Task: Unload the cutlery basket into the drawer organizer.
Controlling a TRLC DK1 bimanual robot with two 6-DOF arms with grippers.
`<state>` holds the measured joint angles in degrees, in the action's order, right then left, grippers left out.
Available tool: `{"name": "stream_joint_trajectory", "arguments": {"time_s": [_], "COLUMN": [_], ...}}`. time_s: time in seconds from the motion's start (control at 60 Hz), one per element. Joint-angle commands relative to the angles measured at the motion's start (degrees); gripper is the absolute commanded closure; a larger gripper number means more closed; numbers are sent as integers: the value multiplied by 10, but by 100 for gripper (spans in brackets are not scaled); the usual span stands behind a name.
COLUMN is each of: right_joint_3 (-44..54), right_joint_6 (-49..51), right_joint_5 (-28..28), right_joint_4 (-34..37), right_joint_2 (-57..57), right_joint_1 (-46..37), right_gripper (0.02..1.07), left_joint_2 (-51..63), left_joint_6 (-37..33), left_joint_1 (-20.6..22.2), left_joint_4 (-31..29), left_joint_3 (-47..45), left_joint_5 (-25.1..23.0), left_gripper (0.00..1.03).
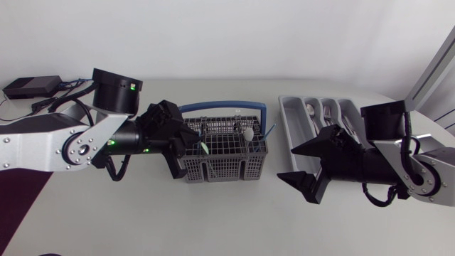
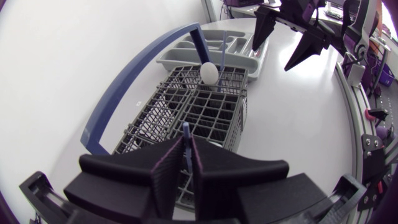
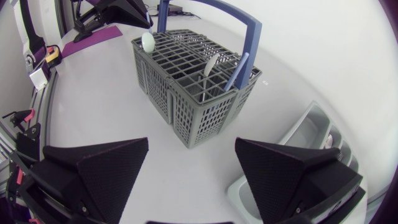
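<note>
The grey cutlery basket [image 1: 226,158] with a blue handle [image 1: 222,107] stands mid-table. My left gripper [image 1: 192,142] is over its left end, shut on a thin upright utensil handle [image 2: 186,132] that stands in a basket cell. A white spoon [image 1: 248,132] and a blue stick-like handle [image 1: 269,131] rise from the right end. The grey drawer organizer [image 1: 288,114] lies right of the basket with some cutlery [image 1: 327,112] in it. Before the organizer, my right gripper [image 1: 288,162] hangs open and empty, pointing at the basket [image 3: 186,93].
At the back left corner sits a black box [image 1: 32,87] with cables. A purple mat [image 1: 18,206] covers the front left corner. Bare white tabletop [image 1: 227,220] runs in front of the basket and between both arms.
</note>
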<state>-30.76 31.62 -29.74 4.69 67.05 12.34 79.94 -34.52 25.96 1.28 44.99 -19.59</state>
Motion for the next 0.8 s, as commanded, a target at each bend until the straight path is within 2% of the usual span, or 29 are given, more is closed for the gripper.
{"name": "stream_joint_trajectory", "arguments": {"time_s": [0.0, 0.383, 0.783], "right_joint_3": [15, 16, 10], "right_joint_6": [10, 10, 6], "right_joint_5": [1, 0, 0], "right_joint_4": [-3, 0, 19], "right_joint_2": [6, 0, -22], "right_joint_1": [3, 3, 12], "right_gripper": [7, 7, 7], "left_joint_2": [10, -8, -60], "left_joint_6": [2, 11, 17], "left_joint_1": [3, -3, -15], "left_joint_4": [8, -10, -64], "left_joint_3": [6, 20, 52], "left_joint_5": [-3, -25, -37], "left_gripper": [90, 92, 92]}}
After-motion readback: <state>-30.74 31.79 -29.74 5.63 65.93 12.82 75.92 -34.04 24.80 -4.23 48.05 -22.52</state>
